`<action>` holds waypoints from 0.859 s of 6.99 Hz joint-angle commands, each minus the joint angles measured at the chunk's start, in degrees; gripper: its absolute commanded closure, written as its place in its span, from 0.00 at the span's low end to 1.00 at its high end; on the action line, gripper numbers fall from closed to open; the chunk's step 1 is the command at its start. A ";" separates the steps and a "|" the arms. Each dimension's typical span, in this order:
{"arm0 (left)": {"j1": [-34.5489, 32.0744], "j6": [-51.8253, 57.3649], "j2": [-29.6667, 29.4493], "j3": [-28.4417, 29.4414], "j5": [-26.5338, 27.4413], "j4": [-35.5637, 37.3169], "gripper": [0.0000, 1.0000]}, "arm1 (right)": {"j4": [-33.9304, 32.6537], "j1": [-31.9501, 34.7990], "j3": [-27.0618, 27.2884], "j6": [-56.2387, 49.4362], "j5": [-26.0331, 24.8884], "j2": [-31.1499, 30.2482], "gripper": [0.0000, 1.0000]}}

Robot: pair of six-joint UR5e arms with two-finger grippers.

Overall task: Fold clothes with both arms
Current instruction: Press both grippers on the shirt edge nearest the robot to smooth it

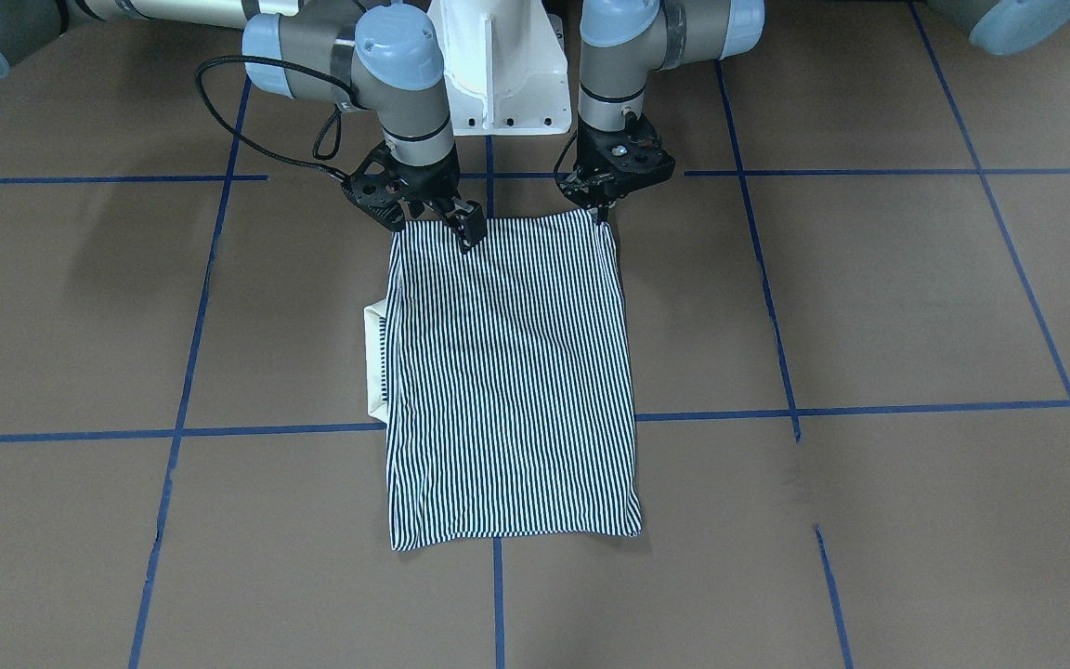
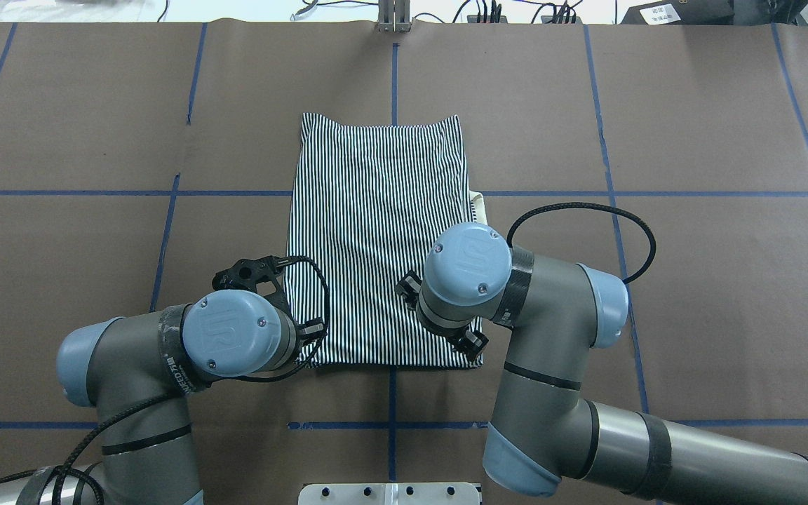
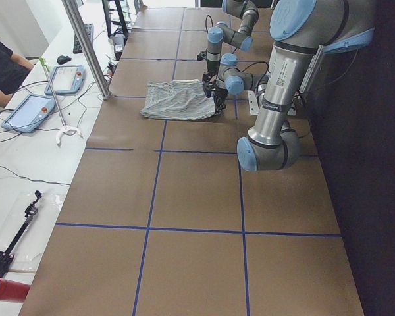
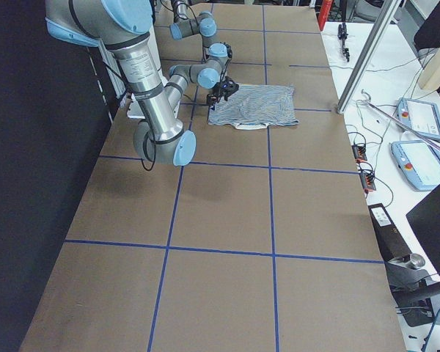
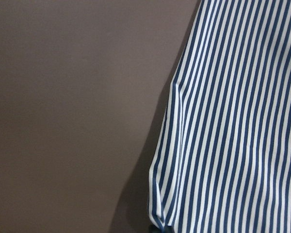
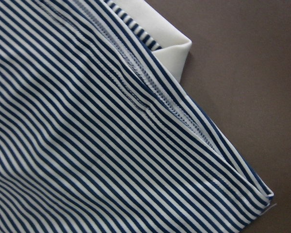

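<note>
**Item:** thin-striped navy-and-white polo shirt [image 1: 512,372], short-sleeved, folded to a long rectangle.

**Location:** flat on the brown paper-covered table [image 1: 869,307], among blue tape lines [image 1: 266,432], directly in front of the robot's base.

**Long axis:** runs straight away from the robot, and the stripes run the same way. A cream collar [image 1: 375,362] protrudes from the long side on the robot's right.

**Left tool** [image 1: 602,216]: black, two-fingered. It sits at the near short edge, on the corner toward the robot's left, with its fingers drawn together on that corner. The left wrist view shows the corner raised a little, with shadow beneath.

**Right tool** [image 1: 465,228]: same pattern, at the other near corner, fingers open above the cloth. The right wrist view shows the corner lying loose, though the pads themselves are out of sight there.

**Governing relation:** both tools are at the same short edge, only the left holding it, one per corner and level with each other, so neither arm is nearer. All the other cloth lies ahead of them, away from the base, and the far short edge is free.

**Judgement:** the next fold would carry the near edge forward along the long axis onto the far edge. Both arms would need to travel together to keep that edge square.
</note>
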 commanded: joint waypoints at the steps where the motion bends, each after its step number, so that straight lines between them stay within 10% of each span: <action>1: 0.05 -0.07 -0.16 0.00 0.00 0.00 1.00 | 0.09 -1.63 -3.66 4.63 -2.78 1.10 0.00; 6: 0.14 -0.15 -0.34 0.00 0.09 0.00 1.00 | -0.87 -3.92 -3.76 5.60 -2.69 0.14 0.00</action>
